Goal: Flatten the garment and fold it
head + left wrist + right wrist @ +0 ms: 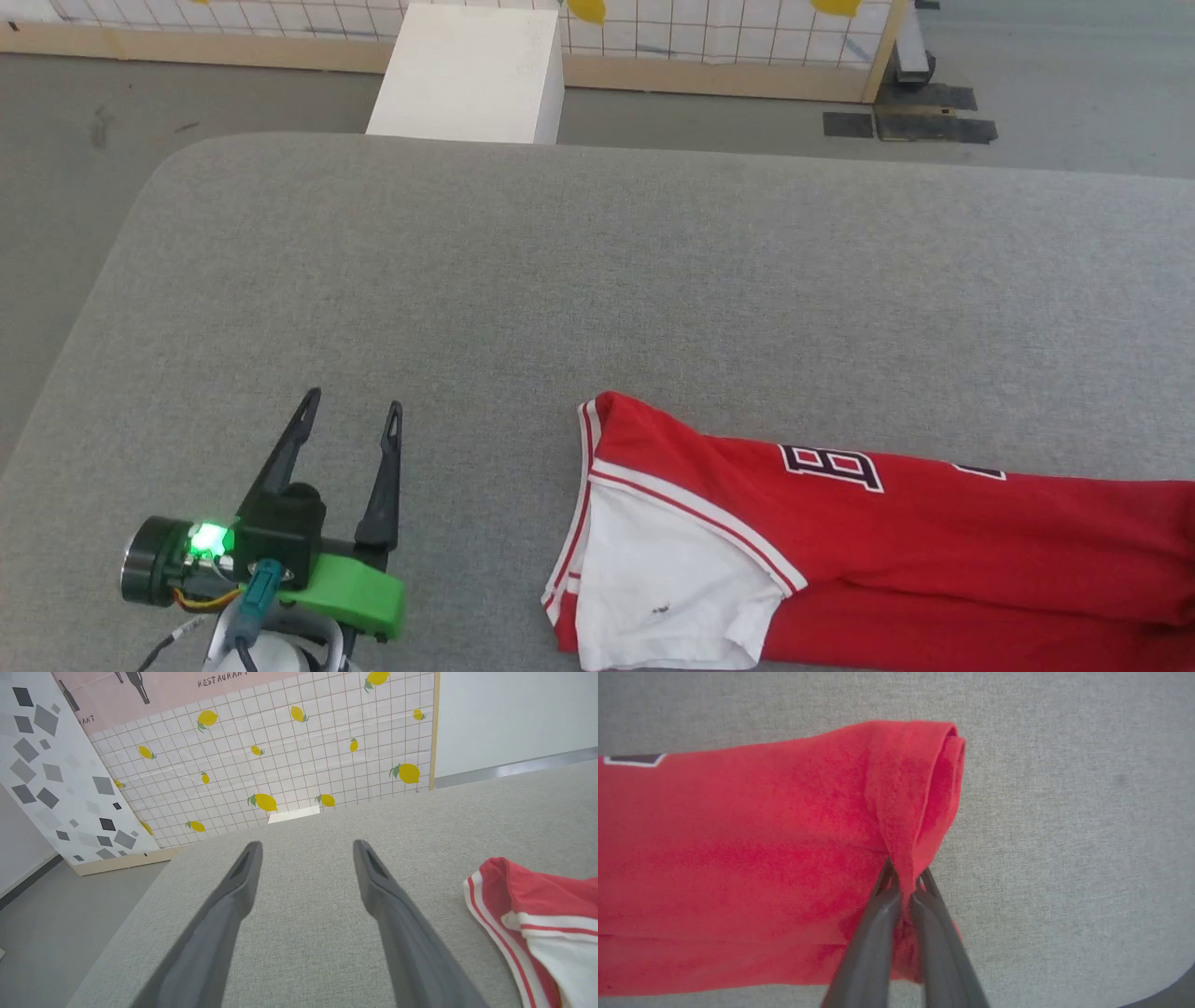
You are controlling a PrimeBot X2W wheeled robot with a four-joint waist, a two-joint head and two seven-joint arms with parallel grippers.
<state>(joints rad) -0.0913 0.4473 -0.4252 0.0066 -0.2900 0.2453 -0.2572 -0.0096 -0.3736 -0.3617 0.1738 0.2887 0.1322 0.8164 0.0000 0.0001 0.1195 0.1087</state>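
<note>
Grey cloth-topped counter (560,261), lemon-print partition behind. Garment (934,551) lies on counter's near right part as long narrow strip, white sleeve toward middle. Right hand (906,879) clenched on pinch of red fabric at strip's far end. Left hand (355,401) released, apart from sleeve, grasping nothing. Step, likely: lengthwise fold begun. Next move calls for carrying gripped end toward collar, keeping strip straight.

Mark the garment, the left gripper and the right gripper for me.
garment (934,551), head view, on the red body below the lettering.
left gripper (355,401), head view, midway between its open fingertips.
right gripper (906,877), right wrist view, between fingertips shut on the garment's edge.
</note>
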